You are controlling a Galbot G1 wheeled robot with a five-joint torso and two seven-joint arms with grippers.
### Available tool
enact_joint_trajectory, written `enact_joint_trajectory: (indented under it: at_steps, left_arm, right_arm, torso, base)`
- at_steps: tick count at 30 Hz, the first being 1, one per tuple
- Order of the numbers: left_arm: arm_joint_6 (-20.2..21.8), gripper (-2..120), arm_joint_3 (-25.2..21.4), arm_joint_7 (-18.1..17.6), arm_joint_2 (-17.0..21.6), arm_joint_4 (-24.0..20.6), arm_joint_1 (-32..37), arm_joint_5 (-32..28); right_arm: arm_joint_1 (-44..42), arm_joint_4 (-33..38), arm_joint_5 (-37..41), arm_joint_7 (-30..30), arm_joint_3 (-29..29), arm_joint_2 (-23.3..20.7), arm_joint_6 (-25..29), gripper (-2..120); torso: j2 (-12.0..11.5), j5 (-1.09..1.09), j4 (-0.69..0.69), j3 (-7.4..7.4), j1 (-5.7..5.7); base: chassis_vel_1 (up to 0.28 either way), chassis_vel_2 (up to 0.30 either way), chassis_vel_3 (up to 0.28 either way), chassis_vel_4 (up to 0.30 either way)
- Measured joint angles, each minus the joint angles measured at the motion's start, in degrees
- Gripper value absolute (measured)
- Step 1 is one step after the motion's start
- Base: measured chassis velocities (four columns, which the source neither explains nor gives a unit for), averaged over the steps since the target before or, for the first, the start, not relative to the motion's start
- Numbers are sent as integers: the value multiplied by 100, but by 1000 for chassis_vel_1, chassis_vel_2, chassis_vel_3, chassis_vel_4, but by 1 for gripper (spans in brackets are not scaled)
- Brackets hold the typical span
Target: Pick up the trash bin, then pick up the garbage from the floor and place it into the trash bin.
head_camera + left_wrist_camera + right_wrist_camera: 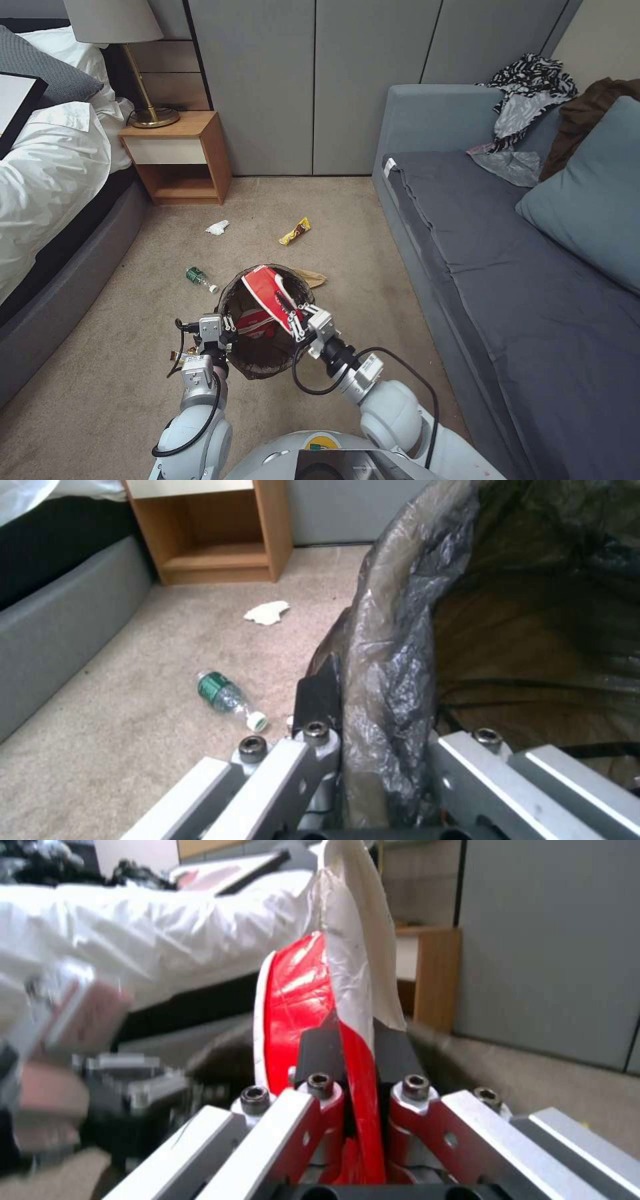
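Note:
The trash bin (267,360), round and lined with a dark bag, hangs in front of me, held at its left rim by my left gripper (227,328), shut on the bagged rim (380,690). My right gripper (288,313) is shut on a red-white wrapper (265,291) and holds it over the bin's mouth; the right wrist view has the wrapper (347,990) clamped between the fingers (317,1050). Another red wrapper (255,323) lies inside the bin. On the carpet lie a green bottle (200,277), a white tissue (217,228), a yellow snack packet (295,231) and a tan paper bag (311,276).
A bed (47,200) runs along the left, with a wooden nightstand (179,157) and a lamp (133,67) beside it. On the right a grey sofa (520,267) holds cushions and clothes. Small litter (183,355) peeks out left of my left wrist.

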Motion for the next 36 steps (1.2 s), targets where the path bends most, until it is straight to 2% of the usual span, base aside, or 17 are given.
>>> enact_joint_trajectory:
  at_steps: [9,21,24,26,28,29,32,33,36]
  left_arm:
    - [27,3,61,-7,-4,-166,70,3]
    - [24,3,75,-25,-22,-201,103,12]
    - [12,3,74,-28,-31,-201,116,18]
    - [11,3,74,-29,-33,-201,116,19]
    - [8,3,80,-30,-37,-195,114,24]
    - [8,3,80,-30,-37,-195,114,24]
    - [5,3,85,-31,-41,-170,113,32]
    - [5,3,85,-31,-41,-170,113,32]
    - [3,3,89,-32,-43,-156,108,36]
  right_arm:
    - [136,-875,-200,94,-338,462,81,0]
    - [250,-1190,-296,172,-343,651,158,0]
    - [265,-1191,-311,197,-352,674,151,13]
    - [264,-1190,-318,200,-352,680,151,16]
    - [247,-1190,-333,204,-347,689,151,27]
    - [247,-1190,-333,204,-347,689,151,27]
    - [221,-1184,-356,205,-327,690,151,41]
    - [221,-1184,-356,205,-327,690,151,41]
    - [218,-1174,-363,204,-307,682,152,55]
  torso:
    - [0,0,0,0,0]
    - [0,0,0,0,0]
    - [0,0,0,0,0]
    - [0,0,0,0,0]
    - [0,1,0,0,0]
    - [0,1,0,0,0]
    - [0,1,0,0,0]
    - [0,1,0,0,0]
    - [0,1,0,0,0]
  base:
    - [0,0,0,0]
    - [0,0,0,0]
    - [0,0,0,0]
    - [0,0,0,0]
    - [0,0,0,0]
    - [0,0,0,0]
    - [0,0,0,0]
    - [0,0,0,0]
    - [0,0,0,0]
